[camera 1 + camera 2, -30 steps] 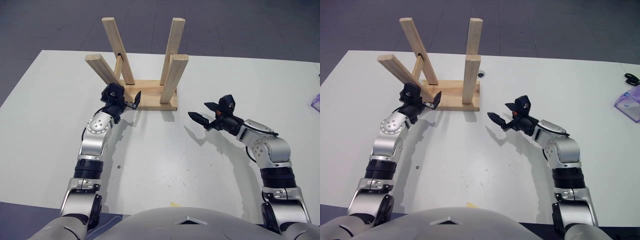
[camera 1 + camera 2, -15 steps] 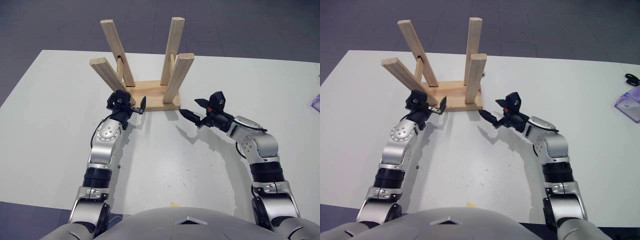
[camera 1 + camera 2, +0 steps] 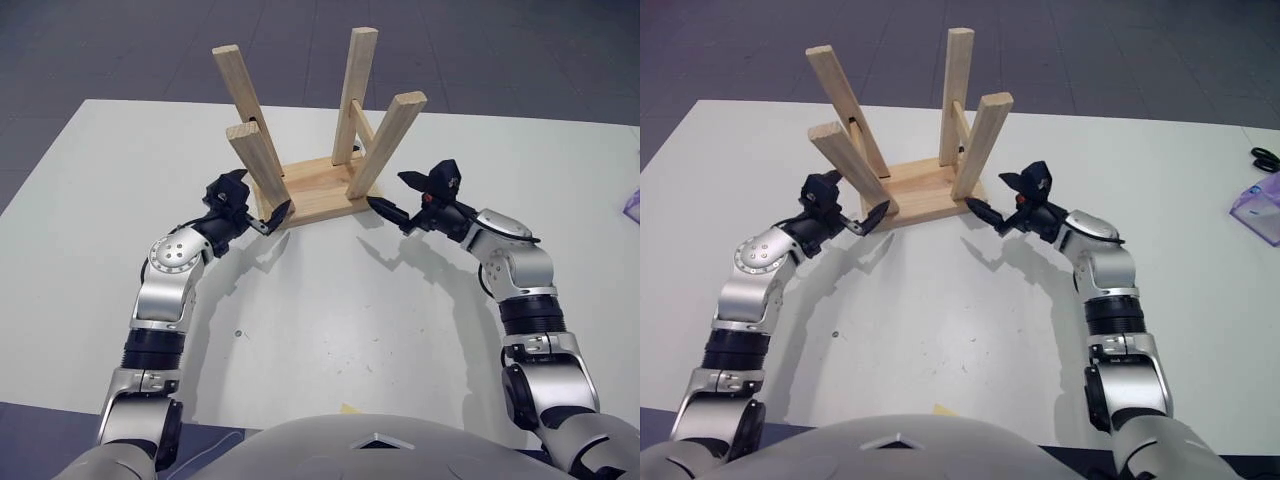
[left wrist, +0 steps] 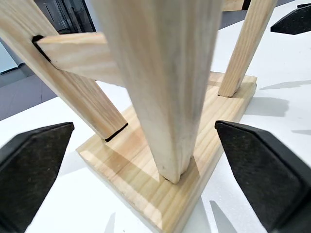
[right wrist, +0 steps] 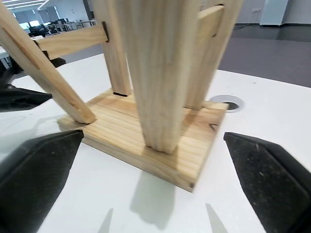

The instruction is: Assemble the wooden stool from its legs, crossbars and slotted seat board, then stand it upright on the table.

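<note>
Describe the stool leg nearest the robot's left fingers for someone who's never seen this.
On the white table a wooden stool rests seat-down, four legs up. This leg is the near one on the robot's left, beside the left fingers.

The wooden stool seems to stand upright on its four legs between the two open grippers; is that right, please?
No: the left eye view shows the wooden stool upside down, resting on its seat board, legs up, between the open left gripper and right gripper.
</note>
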You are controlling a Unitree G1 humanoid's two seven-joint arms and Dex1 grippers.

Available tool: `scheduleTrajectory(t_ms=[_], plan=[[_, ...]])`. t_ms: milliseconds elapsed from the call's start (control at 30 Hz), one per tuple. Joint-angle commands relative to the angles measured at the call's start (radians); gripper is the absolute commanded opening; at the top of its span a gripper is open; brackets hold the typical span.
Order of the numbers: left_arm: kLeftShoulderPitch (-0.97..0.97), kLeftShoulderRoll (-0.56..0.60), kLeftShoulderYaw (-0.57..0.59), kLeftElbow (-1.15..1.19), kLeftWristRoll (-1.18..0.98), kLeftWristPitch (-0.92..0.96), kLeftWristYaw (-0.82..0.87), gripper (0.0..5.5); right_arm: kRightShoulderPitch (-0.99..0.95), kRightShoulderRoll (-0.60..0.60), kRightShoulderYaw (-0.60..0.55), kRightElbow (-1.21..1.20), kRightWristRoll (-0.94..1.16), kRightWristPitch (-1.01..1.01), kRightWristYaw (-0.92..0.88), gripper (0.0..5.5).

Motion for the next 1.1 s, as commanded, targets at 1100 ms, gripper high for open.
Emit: scheduleTrajectory(t_ms=[1100], plan=[[-0.109, 0.125, -0.13, 0.128, 0.068, -0.162, -0.306, 5.39, 0.087, 0.043, 0.082, -0.226, 0.178, 0.254, 0.392, 5.4]])
